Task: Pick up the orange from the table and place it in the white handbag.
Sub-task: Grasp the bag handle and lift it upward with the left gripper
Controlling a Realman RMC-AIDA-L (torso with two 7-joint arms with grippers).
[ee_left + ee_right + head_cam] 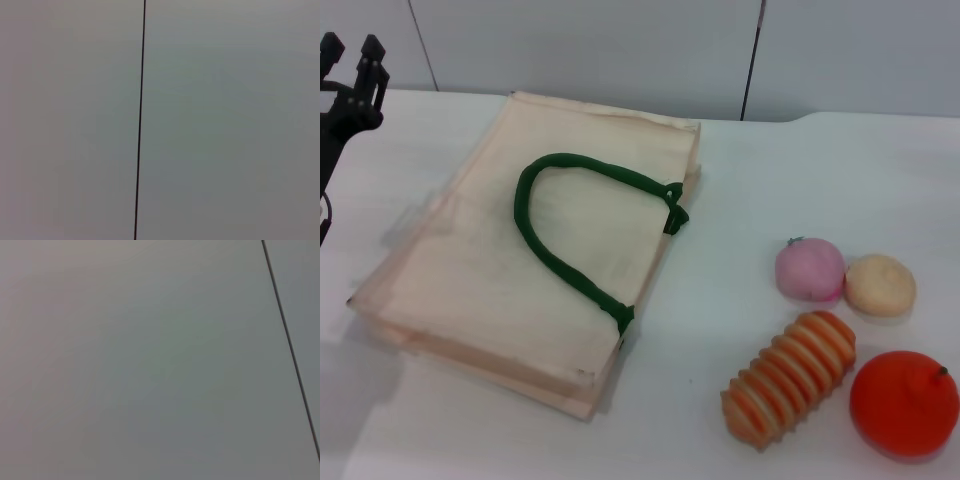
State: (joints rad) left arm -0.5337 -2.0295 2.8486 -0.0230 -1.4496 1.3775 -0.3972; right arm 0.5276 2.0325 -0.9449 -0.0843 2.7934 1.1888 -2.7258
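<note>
The orange [904, 403] is bright red-orange and round with a small dark stem nub. It sits on the white table [720, 350] at the near right. The white handbag [535, 245] lies flat at the centre left, its dark green handle looped on top. My left gripper [350, 55] is raised at the far left edge, well away from the bag and the orange, its two black fingers apart and empty. My right gripper is out of view. Both wrist views show only a plain grey wall with a thin dark seam.
A ridged orange-and-cream striped oblong item [788, 378] lies just left of the orange. A pink round fruit [809, 269] and a small pale tan ball [880, 285] sit behind it. A grey wall [620, 50] backs the table.
</note>
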